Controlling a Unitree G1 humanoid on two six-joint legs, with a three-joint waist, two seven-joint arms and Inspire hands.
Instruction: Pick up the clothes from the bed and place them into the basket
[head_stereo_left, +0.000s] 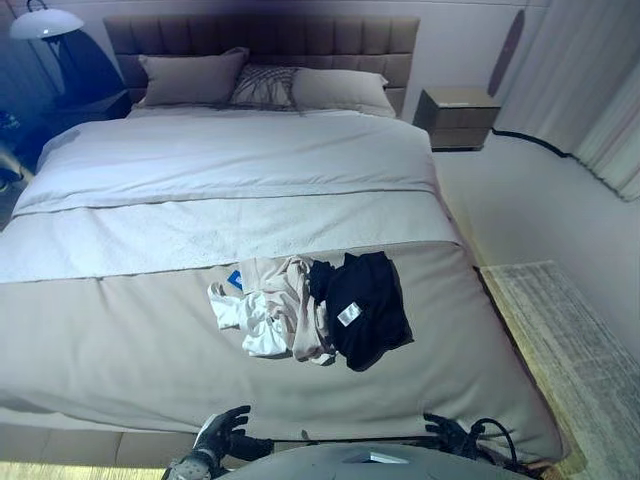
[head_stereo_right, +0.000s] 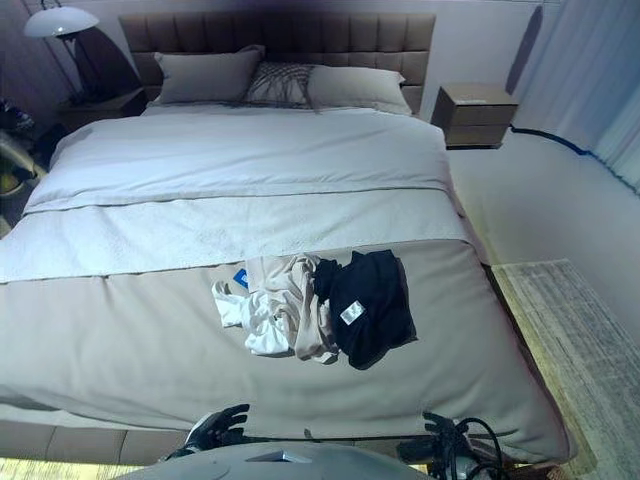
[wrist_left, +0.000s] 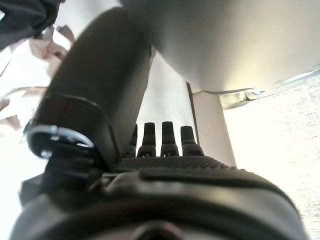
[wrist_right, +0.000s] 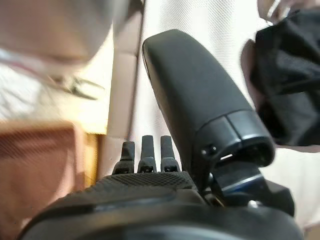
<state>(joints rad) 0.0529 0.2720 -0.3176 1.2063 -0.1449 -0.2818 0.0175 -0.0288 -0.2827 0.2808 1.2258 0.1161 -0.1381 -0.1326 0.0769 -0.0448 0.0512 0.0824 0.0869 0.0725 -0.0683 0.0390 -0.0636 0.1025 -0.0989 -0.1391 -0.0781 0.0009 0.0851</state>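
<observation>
A heap of clothes lies near the foot of the bed (head_stereo_left: 120, 340): a black garment (head_stereo_left: 365, 305) with a white label on its right, a beige and white bundle (head_stereo_left: 275, 310) on its left, and a bit of blue at the bundle's far edge. Both hands hang low at the bed's near edge, short of the clothes. My left hand (head_stereo_left: 222, 432) is open with fingers spread; its wrist view shows straight fingers (wrist_left: 161, 137). My right hand (head_stereo_left: 446, 432) is open too, its fingers (wrist_right: 145, 150) straight in its own wrist view. Neither holds anything. A brown basket shows at the left edge of my right wrist view.
Pillows (head_stereo_left: 265, 85) line the padded headboard. A nightstand (head_stereo_left: 458, 117) stands at the bed's far right, a lamp (head_stereo_left: 45, 22) at the far left. A pale rug (head_stereo_left: 580, 350) covers the floor along the right side of the bed.
</observation>
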